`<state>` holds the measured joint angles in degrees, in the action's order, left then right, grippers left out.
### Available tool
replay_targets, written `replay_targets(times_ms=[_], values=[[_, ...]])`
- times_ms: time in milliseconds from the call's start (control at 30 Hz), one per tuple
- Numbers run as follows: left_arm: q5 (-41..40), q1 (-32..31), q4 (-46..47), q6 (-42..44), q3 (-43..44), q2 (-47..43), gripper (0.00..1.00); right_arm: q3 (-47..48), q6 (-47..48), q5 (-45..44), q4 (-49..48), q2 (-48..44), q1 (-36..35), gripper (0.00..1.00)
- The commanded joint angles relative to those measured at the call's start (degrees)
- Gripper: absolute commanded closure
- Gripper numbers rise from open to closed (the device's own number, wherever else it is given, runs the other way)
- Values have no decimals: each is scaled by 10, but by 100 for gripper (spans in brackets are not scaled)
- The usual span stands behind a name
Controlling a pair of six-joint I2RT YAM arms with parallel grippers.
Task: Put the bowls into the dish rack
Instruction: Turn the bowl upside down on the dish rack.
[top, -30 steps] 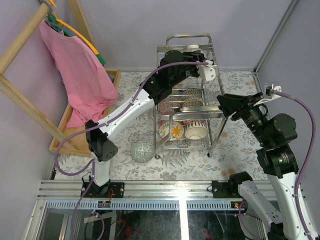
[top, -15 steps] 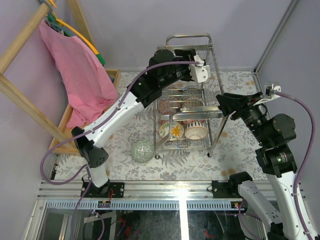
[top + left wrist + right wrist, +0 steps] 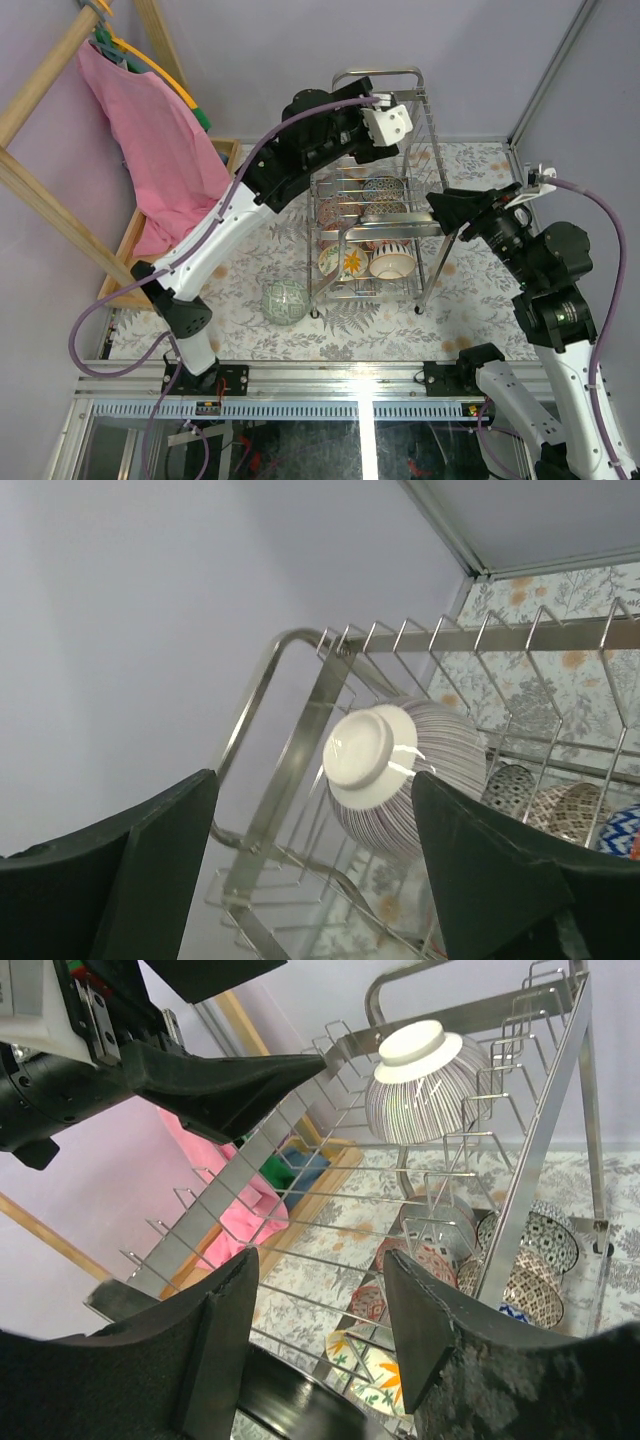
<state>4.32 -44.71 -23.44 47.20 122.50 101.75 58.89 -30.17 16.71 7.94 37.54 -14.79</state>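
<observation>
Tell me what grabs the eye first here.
The tall chrome dish rack mid-table, with a striped bowl sitting foot-up on its top tier and more patterned bowls below. The left gripper hangs open right by that bowl; a pink cloth drapes a wooden frame at far left.

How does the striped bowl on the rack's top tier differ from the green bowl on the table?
The striped bowl leans in the upper tier of the dish rack; the green bowl sits on the table left of it, not yet loaded. The striped bowl bears grey lines; the green bowl a netted pattern. Both are small and round.
</observation>
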Motion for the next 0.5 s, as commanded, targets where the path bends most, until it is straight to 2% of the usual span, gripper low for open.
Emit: replay_targets(times_ms=[0, 133, 267, 467], values=[[-69, 11, 60, -82, -42, -67, 17, 30, 18, 44, 140, 25, -3, 38], [-119, 14, 89, -152, -58, -124, 7, 116, 11, 19, 194, 61, -4, 34], [-183, 13, 73, -285, -73, -173, 7, 191, 14, -23, 249, 84, -3, 28], [-287, 13, -53, -508, -146, -266, 8, 316, 27, -49, 357, 105, -3, 22]])
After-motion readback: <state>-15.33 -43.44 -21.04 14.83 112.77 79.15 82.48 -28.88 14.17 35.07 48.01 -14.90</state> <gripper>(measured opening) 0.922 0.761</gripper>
